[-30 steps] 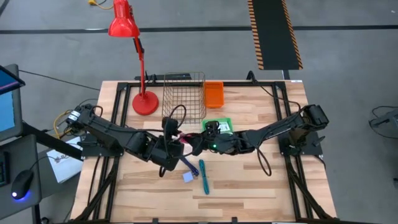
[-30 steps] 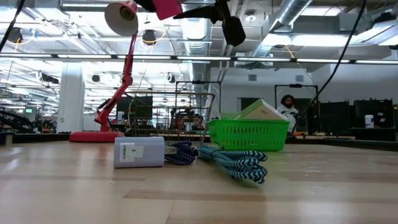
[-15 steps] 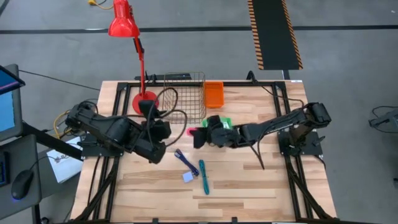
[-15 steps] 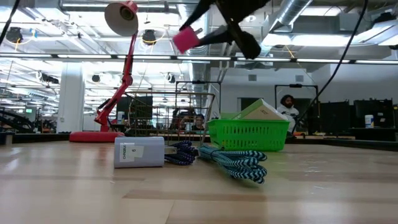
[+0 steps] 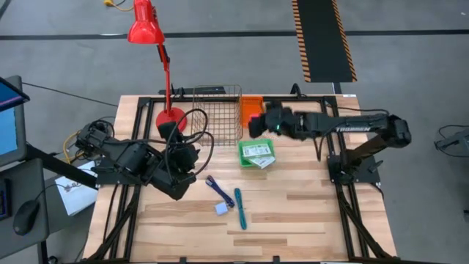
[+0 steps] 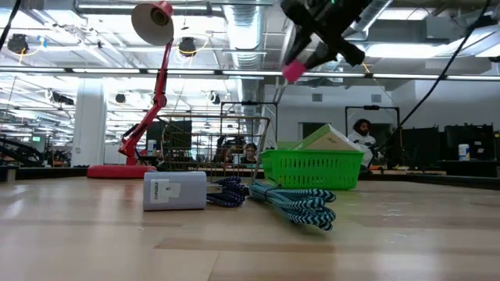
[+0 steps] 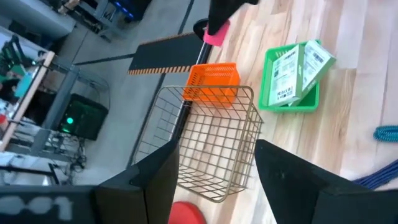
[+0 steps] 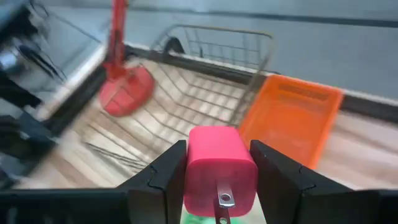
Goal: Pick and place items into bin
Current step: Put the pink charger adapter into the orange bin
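Right gripper, fingers clamped on the pink charger cube, has swung from mid-tabletop to above the orange bin; release seems next. Left gripper has retreated, fingers apart, empty

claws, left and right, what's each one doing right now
Left claw: open, holding nothing.
Right claw: shut on the pink plug cube, above the orange bin.

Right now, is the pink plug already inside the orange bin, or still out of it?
Still out. The right hand grips the pink plug in the air above the orange bin.
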